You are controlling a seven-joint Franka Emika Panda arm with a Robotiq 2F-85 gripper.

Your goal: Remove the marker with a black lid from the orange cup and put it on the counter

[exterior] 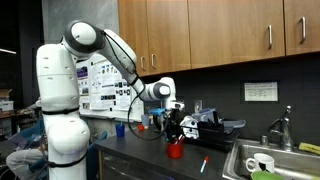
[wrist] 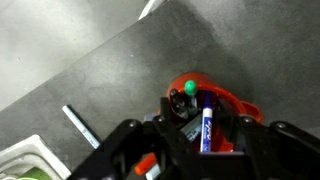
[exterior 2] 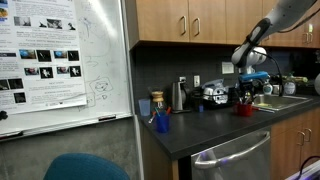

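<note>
The orange cup (wrist: 226, 98) stands on the dark counter (wrist: 100, 70) and holds several markers. A dark marker (wrist: 181, 104) leans at the cup's left side, beside a green-capped marker (wrist: 189, 88) and a blue-labelled marker (wrist: 207, 125). My gripper (wrist: 205, 118) is open, directly over the cup, with one finger on each side of the marker bunch. I cannot tell if a finger touches the dark marker. In both exterior views the gripper (exterior: 172, 128) (exterior 2: 246, 96) hangs just above the cup (exterior: 175, 151) (exterior 2: 243, 110).
A loose marker (exterior: 203, 165) (wrist: 79, 126) lies on the counter near the cup. A steel sink (exterior: 262, 163) holding cups is set into the counter beside it. A small blue cup (exterior: 120, 128) (exterior 2: 162, 123) stands farther along. Appliances line the back wall, under wooden cabinets.
</note>
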